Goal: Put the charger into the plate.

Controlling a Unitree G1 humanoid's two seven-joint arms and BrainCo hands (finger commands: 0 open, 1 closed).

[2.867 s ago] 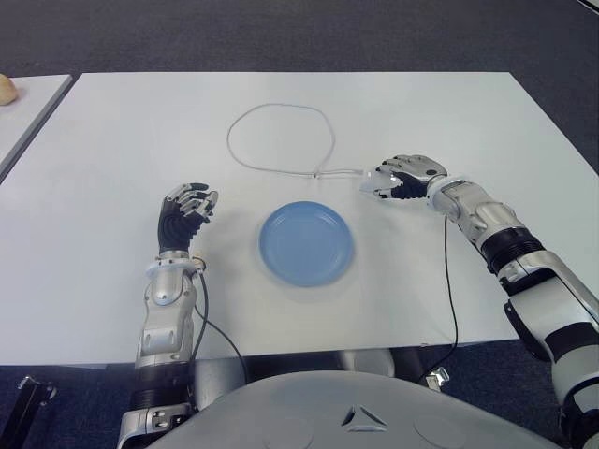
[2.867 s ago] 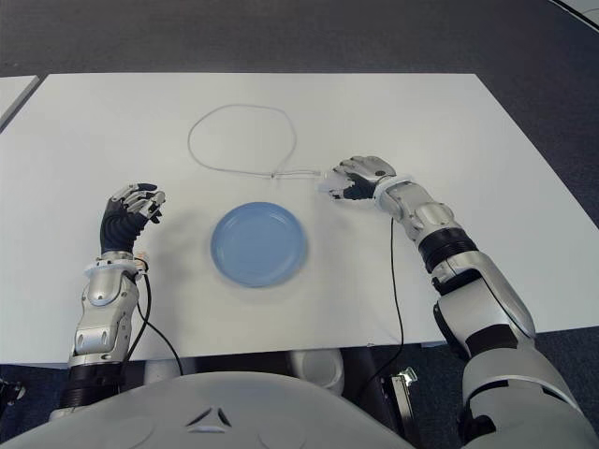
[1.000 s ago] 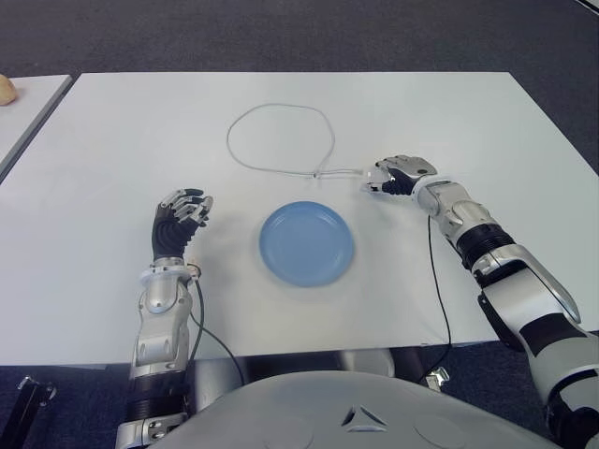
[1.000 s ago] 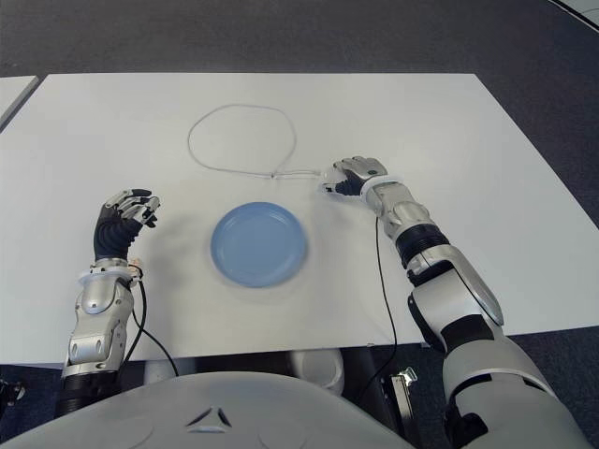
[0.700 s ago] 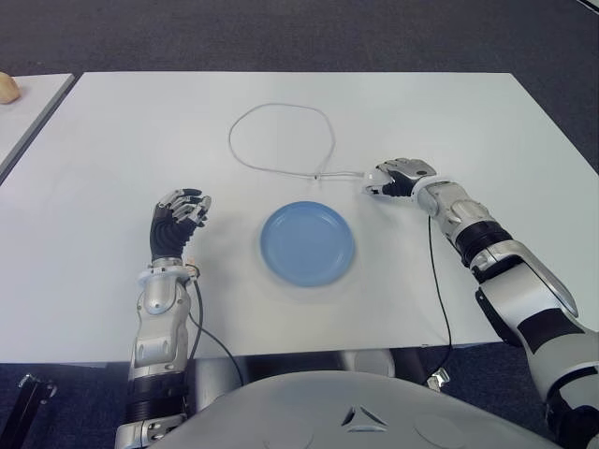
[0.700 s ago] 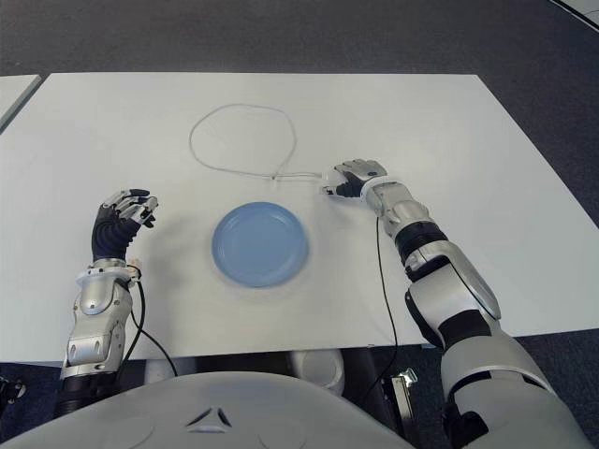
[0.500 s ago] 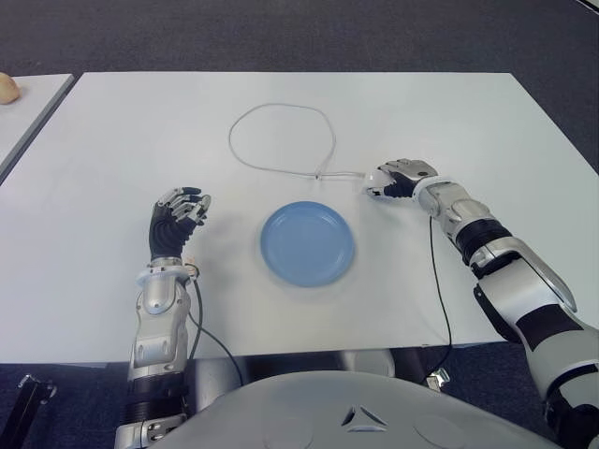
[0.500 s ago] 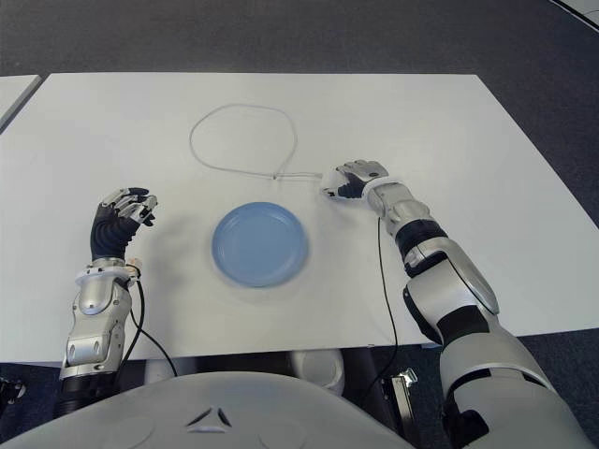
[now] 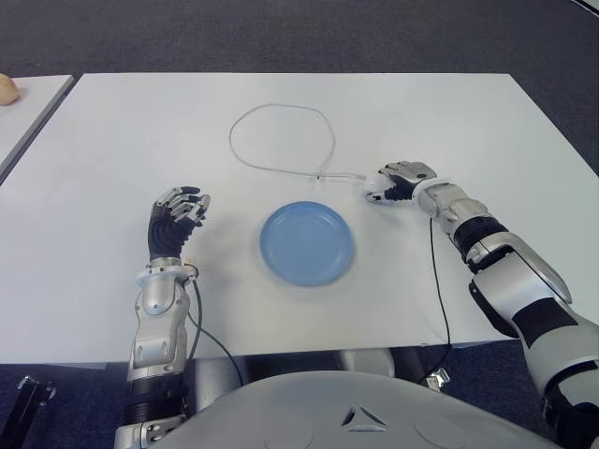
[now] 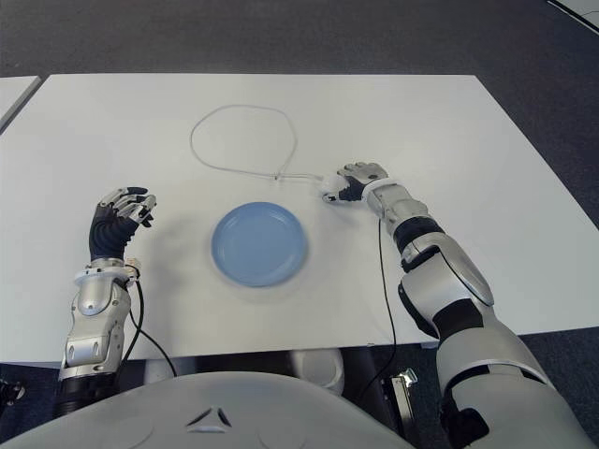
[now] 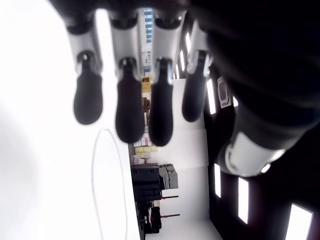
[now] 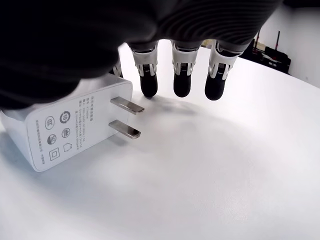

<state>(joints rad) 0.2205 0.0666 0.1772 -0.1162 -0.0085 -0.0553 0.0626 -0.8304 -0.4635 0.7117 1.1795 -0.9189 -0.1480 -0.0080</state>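
The left hand (image 9: 176, 218) shows near the front of the white desk (image 9: 112, 140), to the left of the blue plate (image 9: 307, 243); its fingers are loosely curled and hold nothing. The plate holds nothing. Behind and to the right of the plate, the right hand (image 9: 398, 181) covers the charger (image 12: 70, 127), a white block with two flat metal prongs and small grey marks on its face. Whether the fingers (image 12: 182, 75) have a firm grasp on it is hard to make out. Its thin white cable (image 9: 281, 140) lies in a loop farther back.
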